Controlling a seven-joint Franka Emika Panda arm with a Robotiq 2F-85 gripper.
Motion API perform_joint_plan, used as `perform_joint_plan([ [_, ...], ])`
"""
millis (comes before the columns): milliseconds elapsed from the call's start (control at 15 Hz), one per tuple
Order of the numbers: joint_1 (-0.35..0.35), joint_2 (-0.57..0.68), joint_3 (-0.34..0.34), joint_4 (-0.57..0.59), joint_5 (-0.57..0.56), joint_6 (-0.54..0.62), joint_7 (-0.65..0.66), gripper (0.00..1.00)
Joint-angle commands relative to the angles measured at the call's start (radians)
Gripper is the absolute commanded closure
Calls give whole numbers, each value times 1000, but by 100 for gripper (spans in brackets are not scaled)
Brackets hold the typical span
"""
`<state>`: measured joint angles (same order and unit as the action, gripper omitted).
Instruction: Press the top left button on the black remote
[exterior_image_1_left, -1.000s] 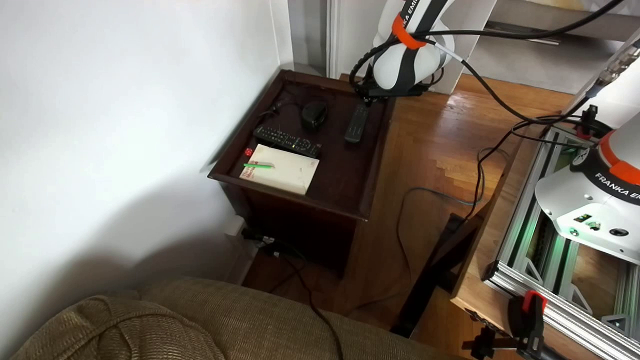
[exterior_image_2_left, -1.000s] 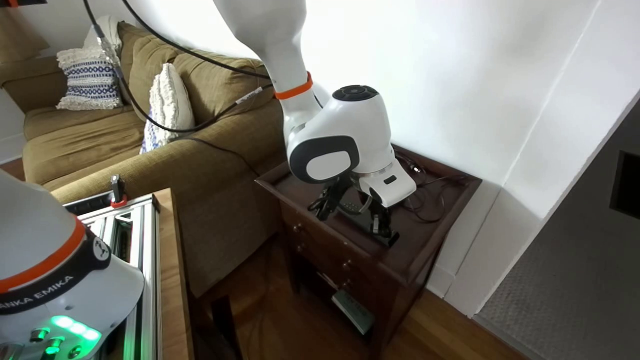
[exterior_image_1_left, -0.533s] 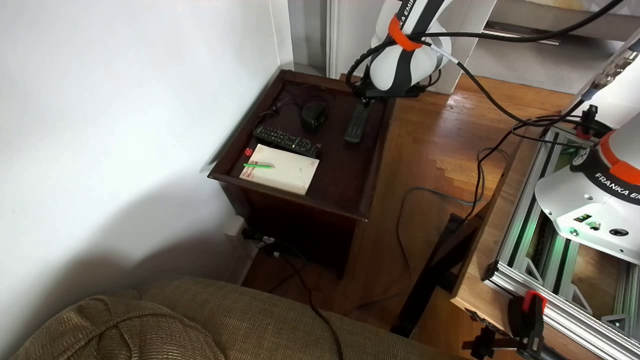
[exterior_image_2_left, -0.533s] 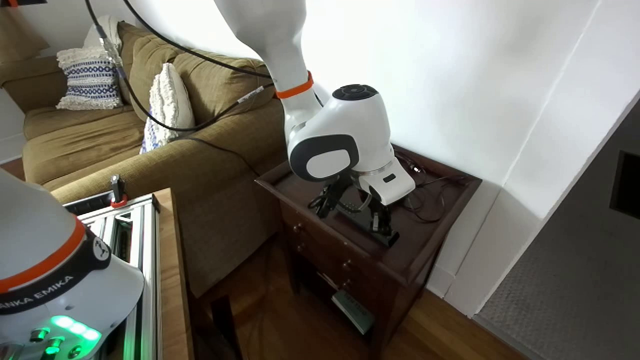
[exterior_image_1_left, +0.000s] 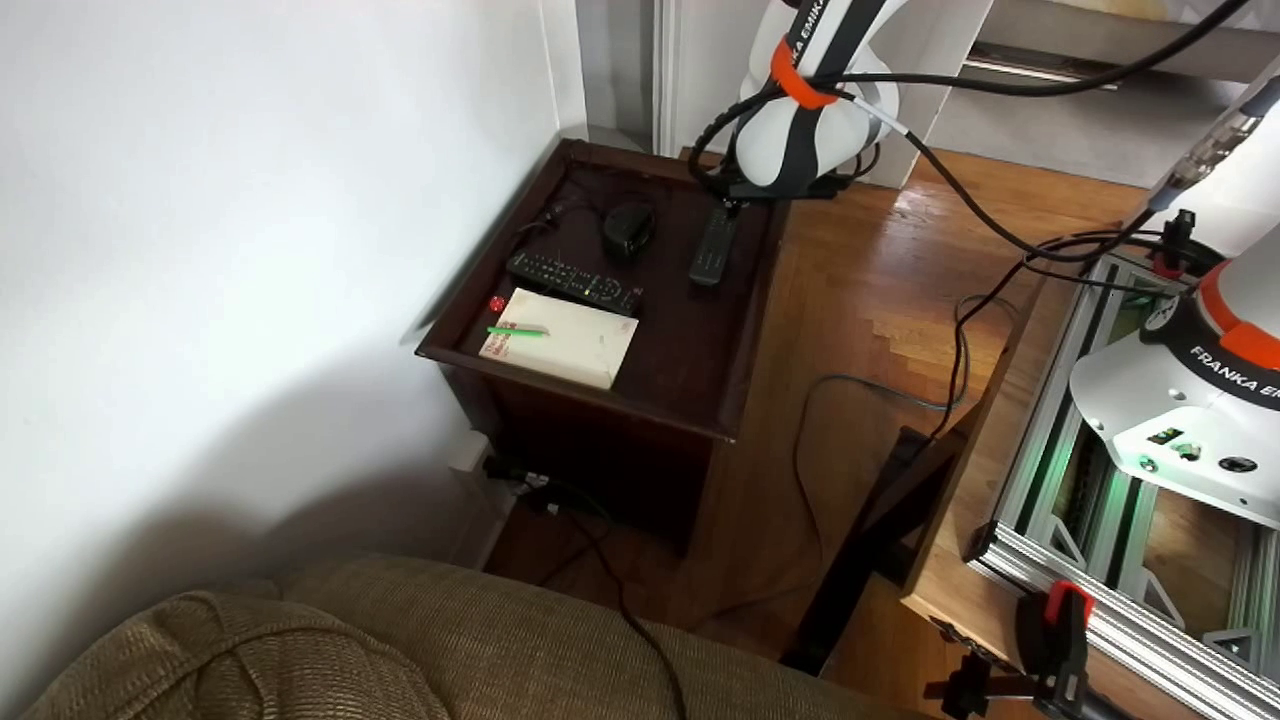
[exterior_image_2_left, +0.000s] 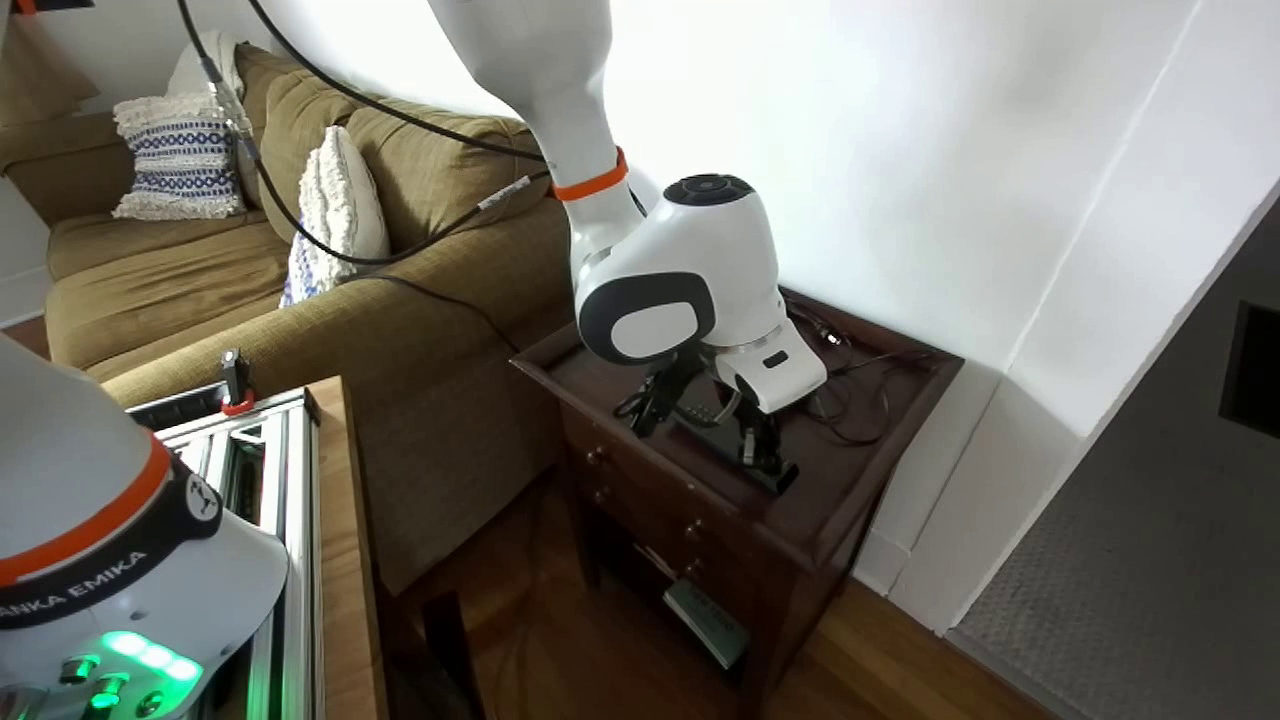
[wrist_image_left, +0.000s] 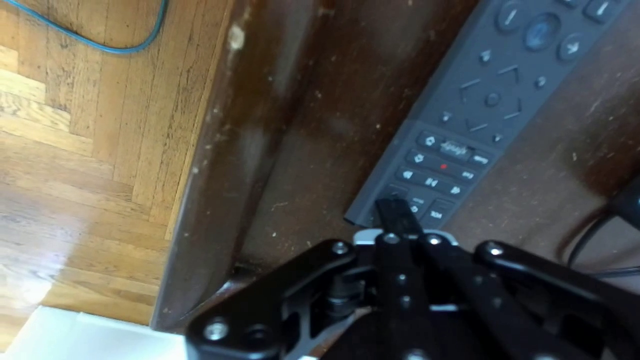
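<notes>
Black metal tool (wrist_image_left: 401, 220) slightly lowered, jaws together, nothing held, over slim black rectangular plastic remote (wrist_image_left: 477, 120); contact unclear, pressing judged imminent.

Perhaps room between remote (wrist_image_left: 480, 111) and rim (wrist_image_left: 225, 150)

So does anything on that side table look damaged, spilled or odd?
One thing: in the wrist view, the table's rim has a pale patch against its dark finish, probably a chip or scrape. Nothing looks spilled, and the remote under the tool seems undamaged where it shows.
</notes>
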<state>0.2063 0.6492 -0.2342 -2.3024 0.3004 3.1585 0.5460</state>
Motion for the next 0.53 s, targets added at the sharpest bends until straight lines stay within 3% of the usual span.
perform_joint_plan([
  [0, 20, 19, -12, 16, 39, -9, 1, 100],
  [467, 45, 12, -32, 13, 45, -16, 6, 100],
])
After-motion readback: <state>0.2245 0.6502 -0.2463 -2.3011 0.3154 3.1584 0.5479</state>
